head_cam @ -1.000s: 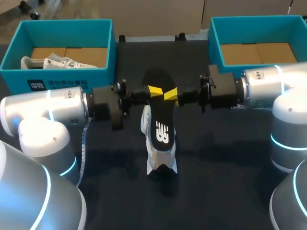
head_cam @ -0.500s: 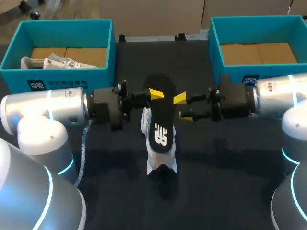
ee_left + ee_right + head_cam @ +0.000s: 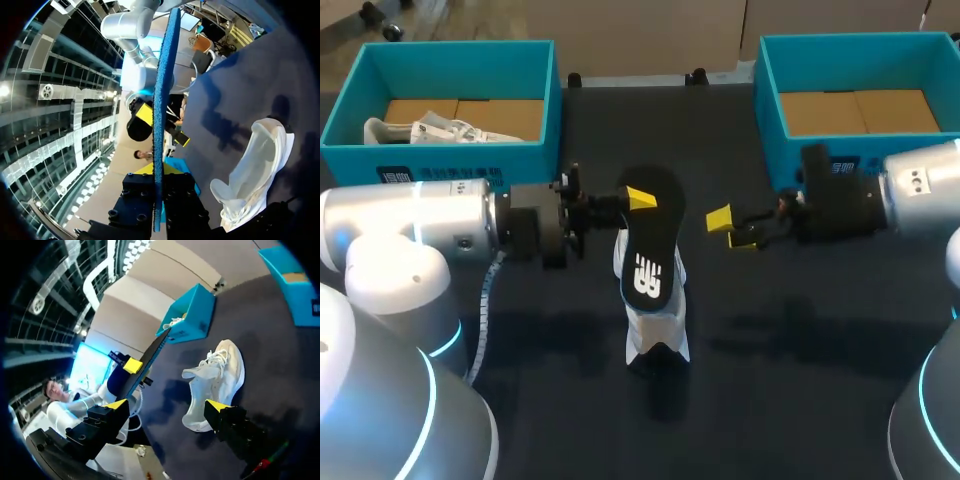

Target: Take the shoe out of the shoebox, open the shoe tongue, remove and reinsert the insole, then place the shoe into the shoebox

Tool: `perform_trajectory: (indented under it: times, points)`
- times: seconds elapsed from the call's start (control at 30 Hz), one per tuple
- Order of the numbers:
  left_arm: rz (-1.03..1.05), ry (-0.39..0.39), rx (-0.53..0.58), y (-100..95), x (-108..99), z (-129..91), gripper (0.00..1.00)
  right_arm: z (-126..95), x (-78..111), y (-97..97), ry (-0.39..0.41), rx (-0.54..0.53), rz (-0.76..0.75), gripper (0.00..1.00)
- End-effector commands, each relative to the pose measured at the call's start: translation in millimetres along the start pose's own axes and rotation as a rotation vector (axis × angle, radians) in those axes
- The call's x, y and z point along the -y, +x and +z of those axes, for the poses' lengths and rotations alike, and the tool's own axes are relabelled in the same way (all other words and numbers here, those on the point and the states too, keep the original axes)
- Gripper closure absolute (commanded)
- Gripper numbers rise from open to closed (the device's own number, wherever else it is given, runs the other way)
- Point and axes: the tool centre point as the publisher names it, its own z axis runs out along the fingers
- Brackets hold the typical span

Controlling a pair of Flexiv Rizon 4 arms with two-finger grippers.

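A black insole (image 3: 647,245) hangs in the air over the middle of the table, with my left gripper (image 3: 638,199) shut on its far end. In the left wrist view the insole (image 3: 161,100) shows edge-on, blue, pinched in my left gripper (image 3: 159,200). Under it a white shoe (image 3: 655,325) lies on the dark table. My right gripper (image 3: 732,228) stands open to the right of the insole, apart from it and holding nothing. From the right wrist view, its own gripper (image 3: 167,405) frames the shoe (image 3: 215,380) and the insole (image 3: 150,360) ahead.
A teal shoebox (image 3: 440,165) at the back left holds another white shoe (image 3: 430,130). A second teal shoebox (image 3: 767,90) at the back right shows only its cardboard floor. A grey cable (image 3: 488,300) runs along my left arm.
My right gripper opened, let go of the insole and drew back to the right. The left gripper kept hold, and the insole's near end swung slightly left.
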Motion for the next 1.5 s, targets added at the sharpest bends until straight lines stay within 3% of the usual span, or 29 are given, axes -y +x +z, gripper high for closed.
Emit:
perform_trajectory:
  times: [0.03,0.07,0.6,0.67,0.87,0.97,1.2,1.27,1.5]
  points:
    - [0.000,0.001,-0.001,0.0,-1,1,1.00,-12,-3.7,6.6,0.081,-0.004,-0.162,0.00]
    - [0.000,0.001,-0.001,0.0,-1,1,1.00,-12,-4.6,6.9,0.125,-0.004,-0.175,0.00]
    - [0.000,0.001,-0.001,0.0,-1,1,1.00,-12,-4.6,6.9,0.125,-0.004,-0.175,0.00]
    - [-0.071,0.013,-0.002,-5.6,4,-2,1.00,-12,-4.6,6.9,0.125,-0.004,-0.175,0.00]
    - [-0.195,0.016,-0.026,-13.6,9,-10,1.00,-31,6.5,-4.8,0.114,0.070,-0.367,0.00]
    - [-0.224,0.013,-0.032,-14.4,11,-13,1.00,-36,10.7,-10.6,0.085,0.052,-0.436,0.00]
    - [-0.403,0.056,-0.001,-19.1,14,-21,1.00,-34,14.8,-20.7,0.147,0.049,-0.585,0.00]
    - [-0.451,0.075,0.009,-21.2,17,-23,1.00,-30,17.4,-23.5,0.184,0.059,-0.589,0.00]
    - [-0.546,0.086,0.007,-30.6,26,-28,1.00,-30,17.4,-23.5,0.184,0.059,-0.589,0.00]
